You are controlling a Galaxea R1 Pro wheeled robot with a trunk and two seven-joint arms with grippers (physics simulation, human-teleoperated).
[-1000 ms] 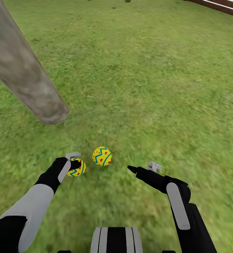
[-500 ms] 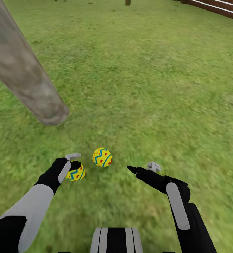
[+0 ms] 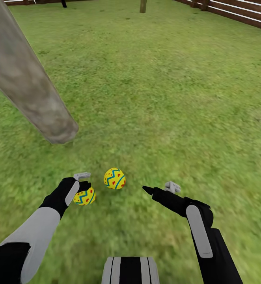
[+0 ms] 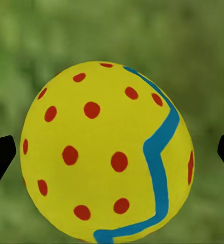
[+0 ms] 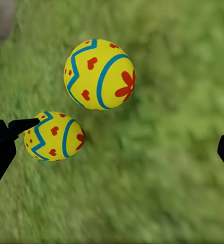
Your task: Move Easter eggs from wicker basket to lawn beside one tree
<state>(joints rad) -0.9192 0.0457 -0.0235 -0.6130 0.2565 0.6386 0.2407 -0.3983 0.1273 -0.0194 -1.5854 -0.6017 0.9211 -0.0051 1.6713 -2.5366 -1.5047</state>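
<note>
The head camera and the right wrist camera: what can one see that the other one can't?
Head view alone: the tree trunk's full slant, the brown fence, both arms and the left end effector, open at one egg. Right wrist view alone: a red flower painted on the farther egg. Both share two eggs on the lawn, the nearer egg beside the other.

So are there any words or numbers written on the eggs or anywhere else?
None: no words, numbers or labels can be read.
The Easter egg at the left gripper has only red and blue patterns.
The Easter egg lying on the lawn has red marks and blue zigzags, no letters.
The tree trunk and wooden fence carry no signs.
</note>
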